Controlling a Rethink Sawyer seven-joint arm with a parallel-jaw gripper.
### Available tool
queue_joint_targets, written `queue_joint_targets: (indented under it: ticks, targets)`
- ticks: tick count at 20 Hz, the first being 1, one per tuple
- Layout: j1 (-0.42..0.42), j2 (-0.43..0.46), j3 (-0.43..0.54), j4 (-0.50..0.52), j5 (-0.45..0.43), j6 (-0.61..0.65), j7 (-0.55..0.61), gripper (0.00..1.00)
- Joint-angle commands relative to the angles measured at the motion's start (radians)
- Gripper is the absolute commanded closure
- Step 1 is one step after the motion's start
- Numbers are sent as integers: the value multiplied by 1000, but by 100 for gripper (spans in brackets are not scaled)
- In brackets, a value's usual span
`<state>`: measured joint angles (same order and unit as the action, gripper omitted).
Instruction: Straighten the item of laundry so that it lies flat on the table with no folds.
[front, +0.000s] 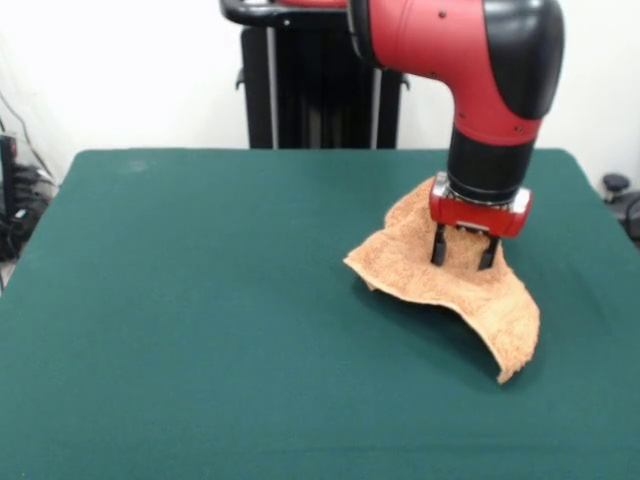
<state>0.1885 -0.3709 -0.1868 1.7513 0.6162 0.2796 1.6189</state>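
Observation:
The light orange-tan towel (480, 295) lies on the right half of the dark green table (200, 300). It is rumpled. Its near edge curls up off the cloth and casts a shadow, and one corner (512, 368) hangs toward the front right. My gripper (463, 256) hangs straight down over the towel's middle. Its two black fingers (438, 245) stand apart, with the tips at the towel's surface. Nothing shows pinched between them. The far part of the towel is hidden behind the gripper and the arm.
The robot's black pedestal (320, 90) stands at the table's far edge. Cables and equipment (15, 200) lie off the table's left side. A dark object (620, 195) sits off the right side.

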Motion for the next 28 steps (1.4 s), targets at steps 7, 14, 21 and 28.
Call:
queue_joint_targets:
  ticks: [7,14,21,28]
  targets:
    - [-21,143,194,-78,37,-190,257,0]
    - [-94,166,208,-72,-63,-260,190,0]
    - [-167,193,201,-117,-170,-229,121,0]
    - [-222,196,212,-127,-271,-221,105,0]
